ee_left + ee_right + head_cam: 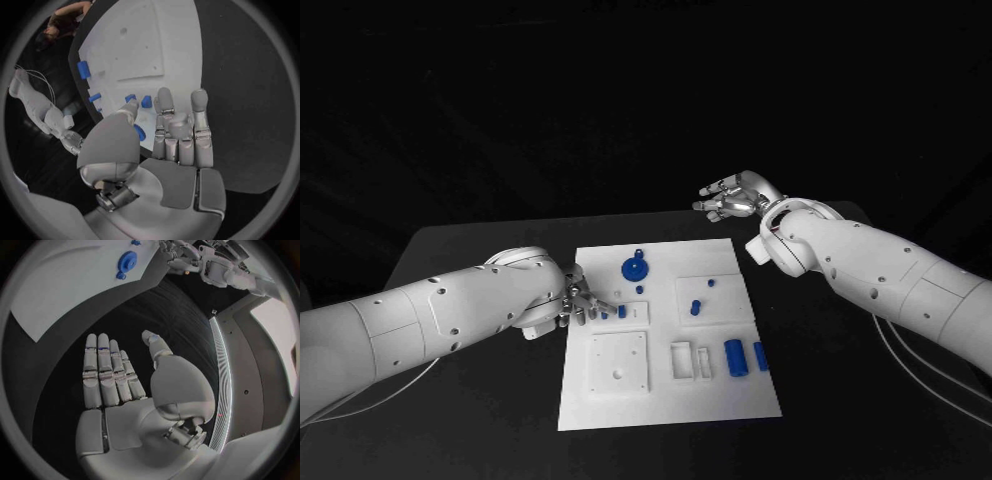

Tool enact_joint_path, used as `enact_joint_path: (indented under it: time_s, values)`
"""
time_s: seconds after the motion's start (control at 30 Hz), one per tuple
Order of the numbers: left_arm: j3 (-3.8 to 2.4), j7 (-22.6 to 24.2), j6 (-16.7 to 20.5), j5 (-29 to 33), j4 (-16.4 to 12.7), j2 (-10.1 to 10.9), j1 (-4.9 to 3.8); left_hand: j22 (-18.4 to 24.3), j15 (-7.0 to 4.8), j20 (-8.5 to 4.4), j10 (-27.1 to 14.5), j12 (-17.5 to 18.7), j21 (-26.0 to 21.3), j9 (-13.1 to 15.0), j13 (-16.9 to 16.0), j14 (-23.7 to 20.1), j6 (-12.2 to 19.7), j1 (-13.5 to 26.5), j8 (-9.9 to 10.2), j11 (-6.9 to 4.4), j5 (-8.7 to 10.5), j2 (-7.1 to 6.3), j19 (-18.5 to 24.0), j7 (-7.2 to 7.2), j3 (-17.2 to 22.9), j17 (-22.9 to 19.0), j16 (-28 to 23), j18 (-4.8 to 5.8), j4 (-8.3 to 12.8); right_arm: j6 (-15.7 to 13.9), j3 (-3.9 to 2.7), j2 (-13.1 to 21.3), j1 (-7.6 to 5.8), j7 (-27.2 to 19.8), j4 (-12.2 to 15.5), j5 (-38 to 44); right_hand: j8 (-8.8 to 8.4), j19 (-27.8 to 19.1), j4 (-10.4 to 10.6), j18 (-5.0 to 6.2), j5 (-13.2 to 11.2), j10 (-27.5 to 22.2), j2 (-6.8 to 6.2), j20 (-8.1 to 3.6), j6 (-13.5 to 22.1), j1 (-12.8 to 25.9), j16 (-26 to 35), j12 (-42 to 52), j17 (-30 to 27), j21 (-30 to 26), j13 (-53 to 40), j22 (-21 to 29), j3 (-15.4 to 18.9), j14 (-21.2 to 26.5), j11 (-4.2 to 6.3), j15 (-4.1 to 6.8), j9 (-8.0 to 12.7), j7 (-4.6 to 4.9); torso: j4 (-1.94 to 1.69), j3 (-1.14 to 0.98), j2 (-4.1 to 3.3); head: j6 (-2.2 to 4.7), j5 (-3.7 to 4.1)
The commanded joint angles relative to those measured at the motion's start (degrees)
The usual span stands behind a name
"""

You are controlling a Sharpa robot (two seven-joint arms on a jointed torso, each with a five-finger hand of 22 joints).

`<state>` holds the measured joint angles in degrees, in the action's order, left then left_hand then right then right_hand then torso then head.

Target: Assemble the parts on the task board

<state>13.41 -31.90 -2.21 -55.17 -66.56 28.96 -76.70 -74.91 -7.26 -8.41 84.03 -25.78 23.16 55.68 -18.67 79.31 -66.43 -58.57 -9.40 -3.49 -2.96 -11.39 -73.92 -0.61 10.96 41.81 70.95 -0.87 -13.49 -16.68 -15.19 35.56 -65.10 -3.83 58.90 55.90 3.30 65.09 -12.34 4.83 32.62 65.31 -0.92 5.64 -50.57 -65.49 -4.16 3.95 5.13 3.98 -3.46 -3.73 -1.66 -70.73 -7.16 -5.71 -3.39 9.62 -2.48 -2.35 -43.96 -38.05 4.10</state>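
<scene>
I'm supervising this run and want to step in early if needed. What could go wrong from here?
The left hand works at the task board's left edge, fingers spread over small blue parts; it could knock one aside or shift the board. The right hand hangs open beyond the board's far corner, so nothing steadies the board if it slides.

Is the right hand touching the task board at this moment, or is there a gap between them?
Apart. In the head view the right hand is beyond the far edge of the task board, with bare black table between them. The right wrist view shows its fingers spread, holding nothing.
</scene>
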Motion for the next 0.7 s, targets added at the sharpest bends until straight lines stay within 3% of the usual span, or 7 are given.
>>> enact_joint_path:
  time_s: [0.03,0.17,0.33,0.57,0.63,0.7]
  values:
    - [0.24,-1.3,-0.2,-0.4,0.1,0.1,0.38,-1.1,-0.05,-0.01,2.5,0.0,-0.2,-0.1,0.0,-0.3,0.0,-1.1,0.3,0.04,-0.24,1.23,0.0,0.36,-4.2,0.0,-0.4,0.48,-0.7,0.2,-0.03,0.0,0.07,-0.1,0.0,0.1,0.0,-0.6,-0.2,0.58,0.1,-0.4,-0.01,0.12,0.6,-0.3,0.3,-0.2,-0.2,-0.3,0.0,0.0,0.3,0.4,-0.15,-0.1,0.1,-0.01,0.0,0.01,-0.02,0.0,0.06]
    - [0.1,-1.2,0.2,-0.1,-0.1,0.5,0.38,-1.1,-0.01,0.1,2.4,0.1,-0.3,-0.1,-0.1,-0.3,0.0,-2.2,0.2,0.06,-0.41,1.44,-0.1,0.36,-5.4,-0.2,-0.4,0.27,-2.3,0.2,-0.03,0.0,0.12,-0.1,0.0,0.1,0.0,-0.7,-0.2,0.61,0.1,-0.5,0.05,0.18,0.6,-0.2,0.3,-0.2,-0.4,-0.3,0.0,0.0,0.4,0.5,-0.18,-0.15,0.1,0.02,-0.05,0.04,-0.01,0.0,0.13]
    - [-0.2,-1.2,0.6,0.8,-0.6,1.0,0.37,-1.1,0.0,0.12,2.4,0.1,-0.3,-0.1,-0.1,-0.3,0.0,-2.3,0.2,0.08,-0.41,1.39,0.0,0.37,-5.5,-0.2,-0.5,0.27,-2.4,0.2,-0.03,0.1,0.15,-0.1,0.0,0.0,-0.01,-0.8,-0.2,0.63,0.1,-0.6,0.1,0.24,0.6,-0.2,0.3,-0.2,-0.6,-0.3,0.1,0.0,0.5,0.6,-0.21,-0.19,0.1,0.02,-0.04,0.02,0.02,-0.02,0.14]
    - [-1.8,-0.6,2.0,2.0,-1.0,1.8,0.36,-1.1,0.0,0.11,2.4,0.2,-0.3,-0.2,-0.2,-0.4,0.1,-2.3,0.2,0.07,-0.5,2.18,-0.1,0.39,-5.2,-0.4,-0.6,0.26,-2.2,0.2,-0.03,0.1,0.22,-0.1,-0.1,-0.1,-0.01,-1.0,-0.2,0.64,0.2,-0.7,0.18,0.29,0.7,-0.2,0.3,-0.1,-0.7,-0.3,0.1,0.0,0.7,0.7,-0.22,-0.22,0.1,0.02,-0.03,0.02,0.0,0.05,0.12]
    - [-2.58,0.1,2.9,3.0,-1.0,2.1,0.35,-1.0,0.27,0.29,2.1,0.9,-0.6,-4.2,0.0,-1.1,1.4,-2.5,2.5,0.45,-0.67,3.34,0.2,1.18,-5.0,-2.4,-1.7,0.23,-1.2,0.2,-0.03,0.2,0.23,-0.1,-0.1,-0.1,-0.01,-1.0,-0.2,0.64,0.2,-0.7,0.18,0.29,0.7,-0.2,0.3,-0.1,-0.7,-0.3,0.1,0.0,0.7,0.7,-0.22,-0.22,0.1,0.02,-0.07,0.01,0.02,0.08,0.16]
    - [-3.49,1.0,3.8,4.4,-1.0,2.5,0.32,-1.0,0.52,0.59,1.9,1.7,-1.0,-8.4,0.0,-1.7,1.6,-2.0,1.9,0.55,-0.7,4.83,0.5,1.39,-5.6,-4.3,-2.3,0.14,1.3,0.2,-0.03,0.2,0.24,-0.1,-0.1,-0.1,0.0,-0.9,-0.1,0.65,0.2,-0.7,0.22,0.29,0.5,-0.1,0.2,-0.1,-0.7,-0.3,0.0,0.0,0.8,0.6,-0.22,-0.22,0.1,0.01,-0.04,0.0,0.01,0.15,0.18]
